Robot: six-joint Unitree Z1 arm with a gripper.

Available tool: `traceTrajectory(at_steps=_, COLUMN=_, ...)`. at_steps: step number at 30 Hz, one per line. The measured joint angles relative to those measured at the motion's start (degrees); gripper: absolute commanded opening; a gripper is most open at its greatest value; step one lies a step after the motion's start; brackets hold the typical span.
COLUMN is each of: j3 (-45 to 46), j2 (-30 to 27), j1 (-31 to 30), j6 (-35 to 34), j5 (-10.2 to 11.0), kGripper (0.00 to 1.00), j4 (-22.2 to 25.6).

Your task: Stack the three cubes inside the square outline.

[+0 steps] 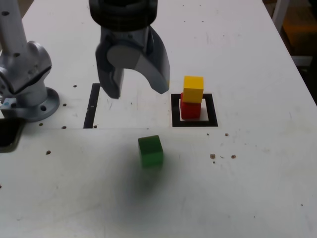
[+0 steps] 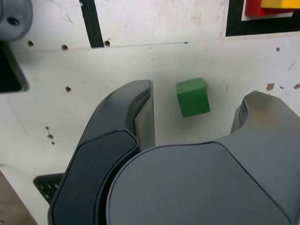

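Note:
The yellow cube (image 1: 193,89) sits on top of the red cube (image 1: 190,109), and both stand inside the square outline (image 1: 194,123) of black tape. The green cube (image 1: 150,151) lies alone on the white table, nearer the front and to the exterior view's left of the outline. My gripper (image 1: 137,91) hangs above the table behind the green cube, open, with nothing between its fingers. In the wrist view the green cube (image 2: 192,97) shows on the table between the two dark fingers (image 2: 140,117) of the gripper (image 2: 197,91). A corner of the square outline (image 2: 233,23) and parts of the red cube (image 2: 253,7) and yellow cube (image 2: 281,3) show at that picture's edge.
A straight black tape strip (image 1: 90,106) lies at the exterior view's left of the gripper. The arm's grey base (image 1: 27,84) stands at the far left, with a black object (image 1: 7,134) at the table's edge. Small brown specks (image 1: 213,156) dot the white table (image 1: 247,188).

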Motion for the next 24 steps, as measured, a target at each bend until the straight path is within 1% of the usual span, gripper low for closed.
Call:
traceTrajectory(at_steps=2, j3=0.27, j2=0.77, j1=-1.03, j6=-1.25, j5=-1.29, kGripper=0.71, j4=-1.23)
traceTrajectory(at_steps=10, j3=0.29, j2=4.8, j1=-1.7, j6=-3.04, j5=-4.87, kGripper=0.71, j4=-3.9)
traceTrajectory(at_steps=19, j3=1.69, j2=8.75, j1=-1.74, j6=-3.74, j5=-6.44, kGripper=0.73, j4=-6.06)
traceTrajectory(at_steps=24, j3=2.76, j2=9.96, j1=-1.75, j6=-3.74, j5=-7.42, kGripper=0.76, j4=-9.02)
